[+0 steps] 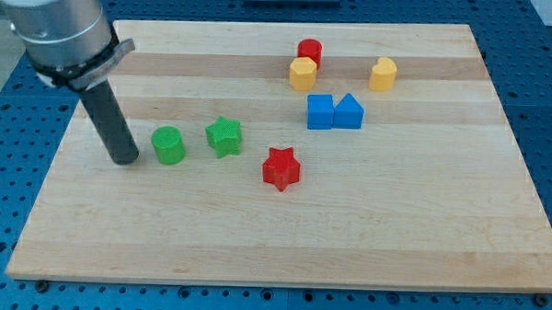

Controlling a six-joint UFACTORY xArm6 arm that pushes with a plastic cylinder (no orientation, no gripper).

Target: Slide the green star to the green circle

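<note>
No fingers on this rig, so no opening to report: the arm ends in a straight dark rod, and my tip (125,158) rests on the pale wooden board (282,238) at the view's left. It holds nothing. It sits just to the left of the green circle, a short green cylinder block (169,145), with a thin gap showing between them; not touching as far as I can tell.

The green star block (224,136) lies just right of the green circle, near it but apart, a strip of bare wood between the two. It sits flat, points outward, slightly higher in the view than the circle.

Further out, the red star block (281,168) lies right of and below the green star. Two blue blocks stand side by side, touching: a blue cube (320,111) and a blue block with a peaked top (348,111). Above them, a yellow block (303,73) touches a red cylinder (309,52) behind it. A second yellow block (383,74) sits apart toward the view's right. The board lies on a blue perforated table (545,109).
</note>
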